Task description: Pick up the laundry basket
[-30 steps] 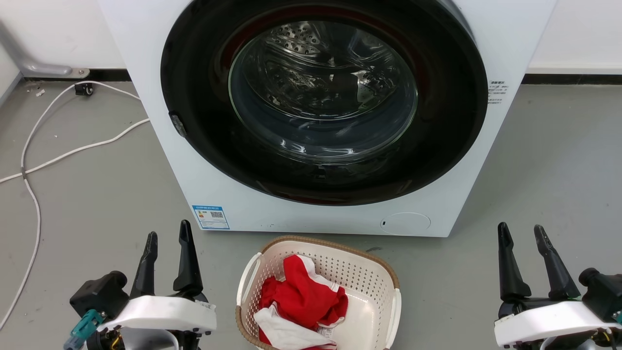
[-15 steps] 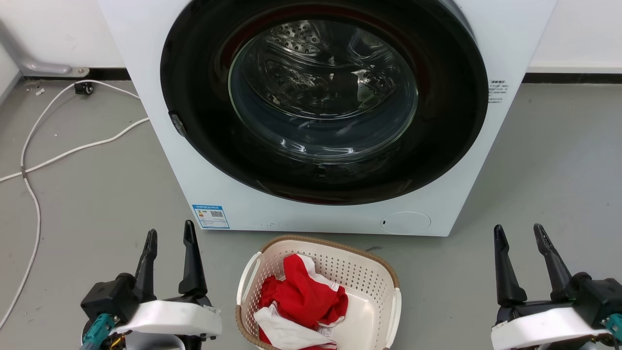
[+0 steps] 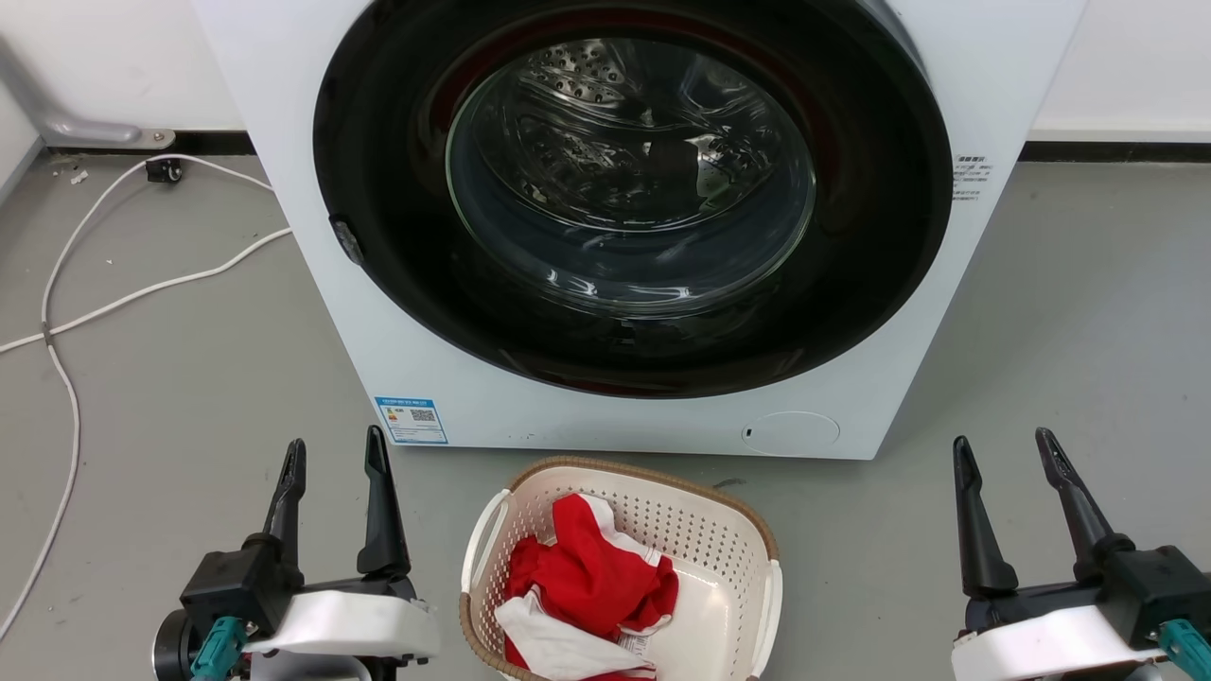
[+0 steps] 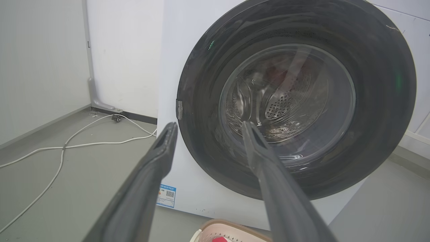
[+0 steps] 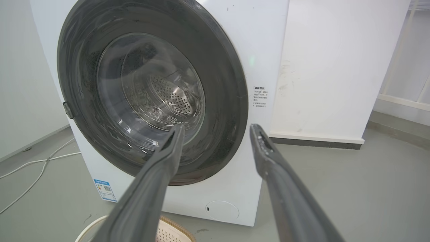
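The laundry basket (image 3: pixel 705 544) stands on the grey floor just before the washer, at the bottom middle of the head view. It is cream, perforated, with a brown woven rim and white loop handles, and holds red and white clothes (image 3: pixel 587 582). My left gripper (image 3: pixel 336 451) is open to the left of the basket, apart from it, nothing between its fingers. My right gripper (image 3: pixel 1003 445) is open well to the right. The basket's rim (image 4: pixel 231 225) peeks in at the bottom of the left wrist view, between my fingers (image 4: pixel 208 126). Its corner (image 5: pixel 171 228) shows low in the right wrist view.
A white front-loading washer (image 3: pixel 397 312) with a shut round glass door (image 3: pixel 629 170) rises right behind the basket. White cables (image 3: pixel 104 303) trail over the floor at the left. Bare grey floor (image 3: pixel 1069 312) lies to the right, with a white wall behind.
Both grippers have rolled slightly at the wrist and edged forward, the left one drifting a little toward the basket. The basket and clothes have stayed put.
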Available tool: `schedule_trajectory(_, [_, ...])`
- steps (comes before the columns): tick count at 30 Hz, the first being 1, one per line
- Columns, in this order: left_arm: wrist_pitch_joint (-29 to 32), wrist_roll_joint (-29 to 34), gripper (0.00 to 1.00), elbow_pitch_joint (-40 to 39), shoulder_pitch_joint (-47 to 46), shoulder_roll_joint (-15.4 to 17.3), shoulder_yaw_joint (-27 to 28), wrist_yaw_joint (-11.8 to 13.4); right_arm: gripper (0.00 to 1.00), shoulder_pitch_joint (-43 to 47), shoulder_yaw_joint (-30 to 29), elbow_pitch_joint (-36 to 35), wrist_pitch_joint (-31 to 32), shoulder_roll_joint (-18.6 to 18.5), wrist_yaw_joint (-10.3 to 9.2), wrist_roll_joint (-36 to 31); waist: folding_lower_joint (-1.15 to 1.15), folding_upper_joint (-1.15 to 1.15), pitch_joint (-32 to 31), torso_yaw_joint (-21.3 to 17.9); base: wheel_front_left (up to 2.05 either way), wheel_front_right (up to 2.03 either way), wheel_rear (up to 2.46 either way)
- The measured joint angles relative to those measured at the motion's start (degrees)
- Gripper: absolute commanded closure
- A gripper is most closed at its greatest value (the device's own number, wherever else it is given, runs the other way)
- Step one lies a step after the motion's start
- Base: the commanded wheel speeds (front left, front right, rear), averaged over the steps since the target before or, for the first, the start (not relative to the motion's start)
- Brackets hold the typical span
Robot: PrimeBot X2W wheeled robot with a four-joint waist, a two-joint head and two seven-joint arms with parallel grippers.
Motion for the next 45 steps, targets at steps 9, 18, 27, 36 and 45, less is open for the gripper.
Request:
schedule_trajectory(9, [-0.93, 3.65, 0.0, -0.35, 0.37, 0.0, -0.21, 0.55, 0.0, 0.27, 0.33, -0.92, -0.79, -0.02, 0.0, -4.1, 0.0, 0.0, 0.14, -0.05, 0.0, 0.0, 0.0])
schedule_trajectory(18, [-1.47, 5.98, 0.0, -0.65, 0.87, 0.01, -0.38, 1.1, 0.0, 0.86, 0.43, -1.37, -1.48, -0.03, 0.0, -6.65, 0.0, 0.0, -0.04, -0.18, 0.0, 0.0, 0.0])
schedule_trajectory(27, [-1.63, 5.91, 0.0, -0.64, 0.88, 0.01, -0.41, 1.19, 0.0, 0.88, 0.43, -1.44, -1.49, -0.03, 0.0, -6.64, 0.0, 0.0, -0.19, -0.12, 0.0, 0.0, 0.0])
schedule_trajectory(36, [-1.63, 5.95, 0.0, -0.57, 0.98, 0.01, -0.42, 1.24, 0.0, 0.89, 0.55, -1.55, -1.49, -0.03, 0.0, -6.64, 0.0, 0.0, 0.1, -0.13, 0.0, 0.0, 0.0])
schedule_trajectory(45, [-1.63, 6.44, 0.0, -0.55, 0.97, 0.01, -0.11, 1.16, 0.0, 0.88, 0.55, -1.56, -1.49, -0.03, 0.0, -6.62, 0.0, 0.0, 0.48, -0.41, 0.0, 0.0, 0.0])
